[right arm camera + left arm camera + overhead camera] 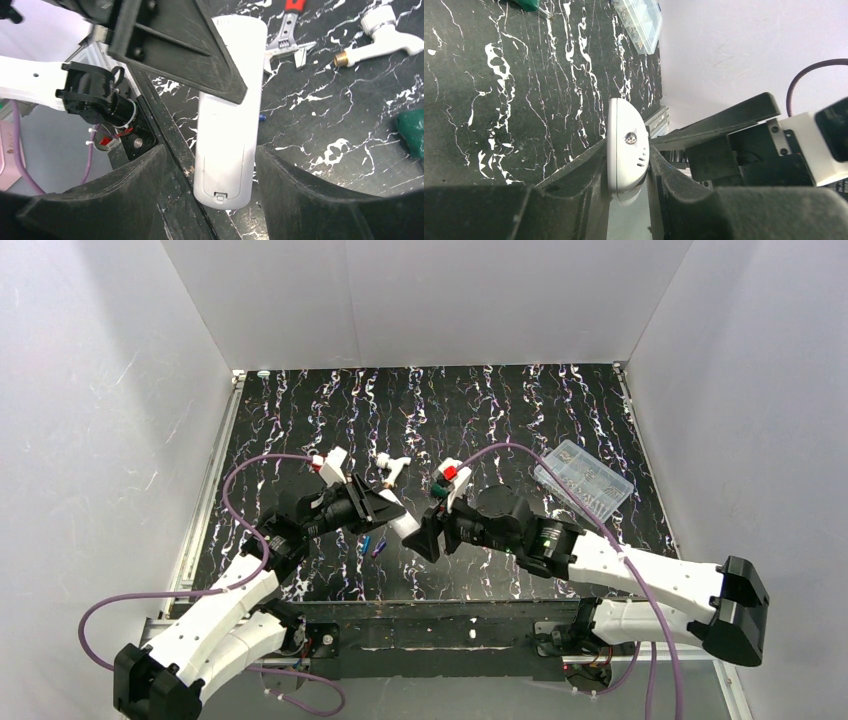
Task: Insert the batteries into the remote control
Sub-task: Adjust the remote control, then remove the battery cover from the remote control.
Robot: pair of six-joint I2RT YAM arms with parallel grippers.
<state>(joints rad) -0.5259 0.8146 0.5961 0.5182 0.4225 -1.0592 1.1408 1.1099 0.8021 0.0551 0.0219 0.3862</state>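
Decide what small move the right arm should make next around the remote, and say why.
Probably draw the right fingers back off the remote control: they stand open either side of it, while the left fingers clamp it. The batteries lie on the table, not yet picked up.

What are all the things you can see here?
remote control: one, white, held up between both pincers
batteries: two, blue, on the table near the left pincer
pipe fitting: one, white with brass thread, on the table
wrench: one, silver with red handle, beside the fitting
screwdriver handle: one, green, on the table
box: one, clear, table's far right
table: one, black with white streaks
left pincer: black, shut on the remote
right pincer: black, open around the remote's other end
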